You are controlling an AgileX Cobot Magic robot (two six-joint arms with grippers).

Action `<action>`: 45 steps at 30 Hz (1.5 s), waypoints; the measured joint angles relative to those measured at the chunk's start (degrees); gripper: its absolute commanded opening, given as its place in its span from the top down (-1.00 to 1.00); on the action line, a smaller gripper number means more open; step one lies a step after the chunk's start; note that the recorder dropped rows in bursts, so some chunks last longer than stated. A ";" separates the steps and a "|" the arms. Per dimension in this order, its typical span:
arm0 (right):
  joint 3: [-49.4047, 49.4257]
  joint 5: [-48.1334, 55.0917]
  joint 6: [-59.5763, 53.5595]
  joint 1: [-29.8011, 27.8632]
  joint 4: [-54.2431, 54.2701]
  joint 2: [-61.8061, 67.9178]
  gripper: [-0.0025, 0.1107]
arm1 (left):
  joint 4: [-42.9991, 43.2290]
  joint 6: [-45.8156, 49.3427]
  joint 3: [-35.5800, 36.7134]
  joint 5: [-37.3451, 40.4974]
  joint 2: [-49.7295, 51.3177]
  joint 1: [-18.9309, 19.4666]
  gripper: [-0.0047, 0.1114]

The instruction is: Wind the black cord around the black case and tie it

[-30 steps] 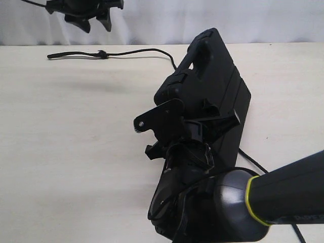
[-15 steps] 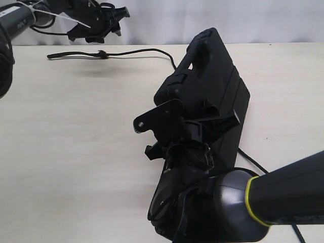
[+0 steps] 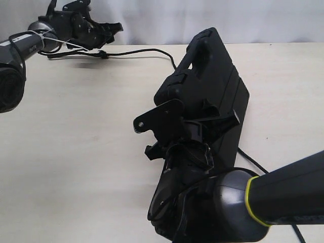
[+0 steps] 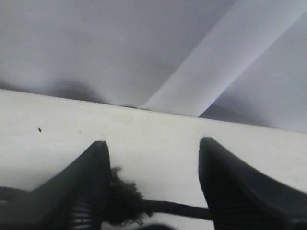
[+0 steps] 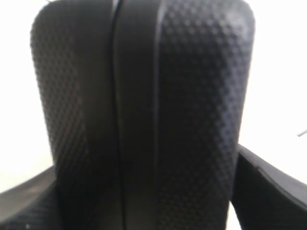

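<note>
Your table (image 3: 76, 152): pale off-white top, matte. On it, the black cord (image 3: 142, 50) lies along the far edge, w/ frayed knot (image 3: 101, 54) at far left, and runs toward the black case (image 3: 223, 86). The case sits tilted, right of centre. More cord shows by its near-right side.

Bright, even light fills the exterior view. The pale worktop (image 3: 76, 152) shows no glare, only a soft, faint shadow near its far left corner. The black case (image 3: 217, 86) is so dark that its surface detail is hard to make out. The right arm (image 3: 283, 192), close at the near edge, looks slightly soft. The left wrist view is dimmer, grey and blurred, and the black cord (image 4: 172, 208) and its frayed knot are fuzzy. In the right wrist view the background is washed out to white, and the case's dimpled texture softens toward its sides.
</note>
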 measured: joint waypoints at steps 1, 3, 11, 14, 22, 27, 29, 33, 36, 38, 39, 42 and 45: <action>0.00 0.00 0.00 0.00 0.00 0.00 0.88 | 0.13 0.80 0.00 0.98 0.00 0.00 0.02; 0.00 0.00 0.00 0.00 0.00 0.00 0.88 | 0.51 1.85 0.00 3.29 0.00 0.00 0.02; 0.00 0.00 -0.11 0.00 0.00 0.00 0.88 | 5.42 3.73 0.00 7.35 -0.10 -1.90 0.02; 0.00 0.00 -0.11 0.00 0.00 0.00 0.88 | 5.69 4.01 0.00 4.51 -0.10 -3.01 0.02; 0.00 -0.10 -0.11 0.00 0.00 0.00 0.88 | 15.75 2.48 0.00 1.30 0.75 -4.50 0.02; 0.00 -0.10 -0.11 0.00 0.00 0.00 0.88 | 15.67 3.11 -1.78 11.17 0.98 -4.63 0.08; 0.00 -0.10 -0.11 0.00 0.00 0.00 0.88 | 11.70 5.91 -3.20 16.41 0.98 -4.63 0.26; 0.00 -0.21 -0.11 0.00 0.00 0.00 0.88 | 0.16 13.33 -4.65 31.58 0.02 -5.01 0.54; 0.00 -0.32 -0.11 0.00 0.16 -0.46 0.88 | -1.39 14.23 -4.76 41.09 -1.22 -5.24 0.67; 0.10 -0.71 -0.11 0.00 1.41 -2.24 0.88 | -0.81 14.91 -4.57 41.05 -2.63 -5.27 0.67; 0.10 -0.71 -0.11 0.00 1.95 -3.28 0.88 | -0.58 15.04 -4.57 39.08 -3.65 -5.27 0.66; 0.10 -0.74 -0.11 0.00 2.93 -6.13 0.88 | -0.60 14.51 -4.67 30.84 -5.17 -5.37 0.32; 0.10 -2.21 -0.11 0.00 3.17 -6.71 0.88 | 0.12 6.83 -4.67 24.27 -2.99 -5.39 -0.12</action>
